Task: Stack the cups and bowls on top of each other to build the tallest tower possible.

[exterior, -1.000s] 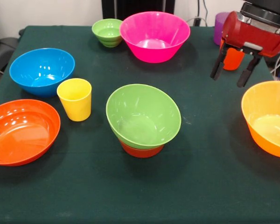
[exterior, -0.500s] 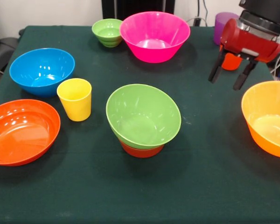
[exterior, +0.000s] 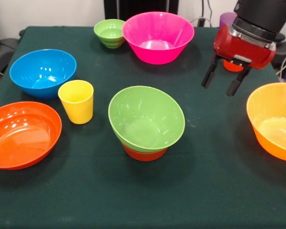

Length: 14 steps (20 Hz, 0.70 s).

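Observation:
The medium green bowl sits tilted on the small red-orange bowl at the table's middle. My gripper hangs open and empty above the cloth at the right, left of the large yellow-orange bowl. The orange cup and purple cup are mostly hidden behind the gripper body. The yellow cup stands upright left of the stack. The blue bowl, shallow orange bowl, small ribbed green bowl and large pink bowl stand apart.
The dark green table cloth covers the table. The yellow-orange bowl is cut by the picture's right edge. Cables and dark equipment lie beyond the far right corner.
My gripper has moved left and slightly down, away from the yellow-orange bowl and across the orange cup. It stays open. No object has moved.

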Available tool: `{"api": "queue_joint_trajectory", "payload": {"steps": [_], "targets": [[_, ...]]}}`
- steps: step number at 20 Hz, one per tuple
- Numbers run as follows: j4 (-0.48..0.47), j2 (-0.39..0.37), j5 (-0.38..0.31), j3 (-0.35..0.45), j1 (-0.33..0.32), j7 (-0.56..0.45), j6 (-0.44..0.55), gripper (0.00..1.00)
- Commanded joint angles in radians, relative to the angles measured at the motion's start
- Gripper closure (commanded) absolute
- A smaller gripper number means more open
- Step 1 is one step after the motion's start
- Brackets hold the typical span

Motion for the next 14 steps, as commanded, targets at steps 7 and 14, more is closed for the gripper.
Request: {"api": "queue_joint_trajectory", "payload": {"steps": [7, 14], "targets": [[0.035, -0.102, 0.044, 0.134, -0.058, 0.06, 0.142, 0.0], [0.027, -0.113, 0.043, 0.144, -0.067, 0.05, 0.169, 0.0]]}}
